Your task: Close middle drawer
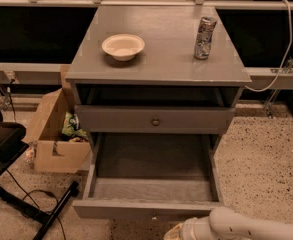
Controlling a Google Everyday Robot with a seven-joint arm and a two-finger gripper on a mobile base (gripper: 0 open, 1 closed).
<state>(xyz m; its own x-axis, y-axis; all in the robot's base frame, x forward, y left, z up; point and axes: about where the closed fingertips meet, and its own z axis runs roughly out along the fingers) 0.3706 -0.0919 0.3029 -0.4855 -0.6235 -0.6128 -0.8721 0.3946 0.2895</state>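
My jaws sat at the very bottom edge of the view, just below the front of the middle drawer (131, 209), right of its knob (154, 216). How far open they were, I couldn't tell, nor whether they touched the wood. My white arm (236, 227) came in from the right. The drawer stood pulled well out, front facing the camera, long axis left to right, its grey floor in plain view. Above it, the upper drawer front (196, 120) looked nearly shut. On the table (166, 64), a bowl (123, 46) on the left and a can (204, 38) upright on the right. A cardboard box (56, 154) on the floor held green packets (69, 126).
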